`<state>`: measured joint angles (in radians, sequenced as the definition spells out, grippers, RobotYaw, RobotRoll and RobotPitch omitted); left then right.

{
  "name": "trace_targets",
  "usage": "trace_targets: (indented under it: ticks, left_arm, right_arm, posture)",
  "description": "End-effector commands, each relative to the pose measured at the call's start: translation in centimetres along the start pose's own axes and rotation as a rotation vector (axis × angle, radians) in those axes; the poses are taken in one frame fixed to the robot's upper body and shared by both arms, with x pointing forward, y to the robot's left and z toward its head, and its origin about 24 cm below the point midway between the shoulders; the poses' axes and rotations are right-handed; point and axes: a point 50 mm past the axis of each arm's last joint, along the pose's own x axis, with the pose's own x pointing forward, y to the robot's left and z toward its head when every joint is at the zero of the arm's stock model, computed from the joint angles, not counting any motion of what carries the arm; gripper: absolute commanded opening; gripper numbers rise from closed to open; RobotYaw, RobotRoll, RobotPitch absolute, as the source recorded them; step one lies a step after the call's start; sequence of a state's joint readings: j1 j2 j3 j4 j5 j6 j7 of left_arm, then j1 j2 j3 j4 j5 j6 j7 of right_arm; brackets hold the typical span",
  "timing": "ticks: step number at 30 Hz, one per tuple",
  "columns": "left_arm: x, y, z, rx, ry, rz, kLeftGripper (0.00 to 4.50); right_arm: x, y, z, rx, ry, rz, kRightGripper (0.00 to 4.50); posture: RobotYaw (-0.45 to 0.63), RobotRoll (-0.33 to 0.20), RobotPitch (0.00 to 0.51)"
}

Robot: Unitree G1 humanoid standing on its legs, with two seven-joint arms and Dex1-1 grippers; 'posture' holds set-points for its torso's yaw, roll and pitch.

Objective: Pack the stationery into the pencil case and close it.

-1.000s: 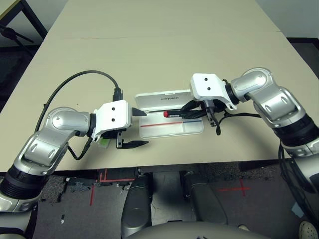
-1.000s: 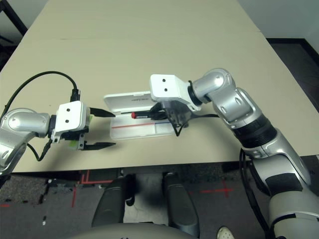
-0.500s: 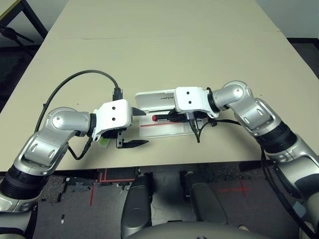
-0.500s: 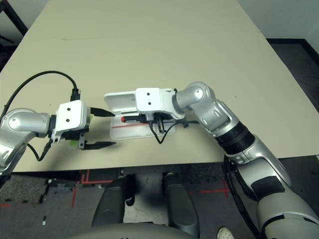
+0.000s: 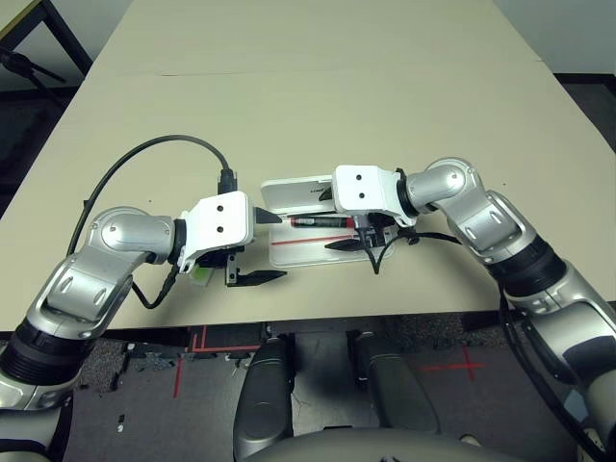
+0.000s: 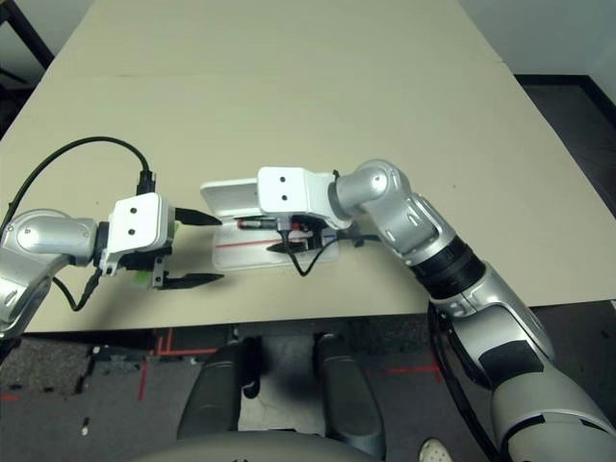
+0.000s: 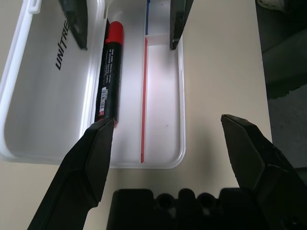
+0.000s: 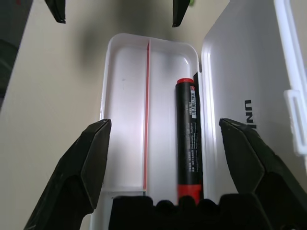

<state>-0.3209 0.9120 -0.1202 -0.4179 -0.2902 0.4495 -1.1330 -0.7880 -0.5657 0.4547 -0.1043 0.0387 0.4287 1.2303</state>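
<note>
The white pencil case (image 5: pixel 300 252) lies open near the table's front edge, its lid (image 5: pixel 294 195) folded back. A marker (image 5: pixel 322 221) with a dark body and red ends rests in the tray along the hinge side, also clear as the marker (image 8: pixel 188 143) and the marker (image 7: pixel 108 76). My right gripper (image 5: pixel 332 223) hovers over it, open, with a finger on each side and nothing between them. My left gripper (image 5: pixel 281 248) stands open just off the case's left end, holding nothing. A light-green highlighter (image 5: pixel 200 275) lies on the table under my left wrist.
A black cable (image 5: pixel 159 149) loops from my left wrist across the table. Another thin cable (image 5: pixel 452 234) trails by my right forearm. The table's front edge (image 5: pixel 318 318) runs close below the case. Bare tabletop (image 5: pixel 318 96) stretches far behind it.
My right gripper carried the marker leftward over the case, then opened and let it go. The marker now lies in the tray. My left arm has stayed still.
</note>
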Motion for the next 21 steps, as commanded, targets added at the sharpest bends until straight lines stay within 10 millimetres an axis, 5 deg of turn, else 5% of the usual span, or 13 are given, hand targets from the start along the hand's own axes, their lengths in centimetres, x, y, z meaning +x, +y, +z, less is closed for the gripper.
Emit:
trace_targets:
  ticks: [1,9,21]
  left_arm:
    - [0.1,-0.2,0.2,0.011,0.007,-0.022,4.5]
    - [0.0,-0.1,0.0,0.011,0.013,-0.03,4.5]
    - [-1.2,-0.5,-1.4,-0.064,0.055,0.03,4.5]
  right_arm:
    - [-1.3,0.7,0.2,0.009,-0.02,0.059,4.46]
    - [-6.3,2.2,-0.7,0.123,0.013,0.202,4.46]
    - [-10.7,3.7,-2.1,0.327,-0.024,0.13,4.46]
  posture:
    - [0.09,0.0,0.197]
    - [0.07,0.0,0.194]
    - [0.07,0.0,0.192]
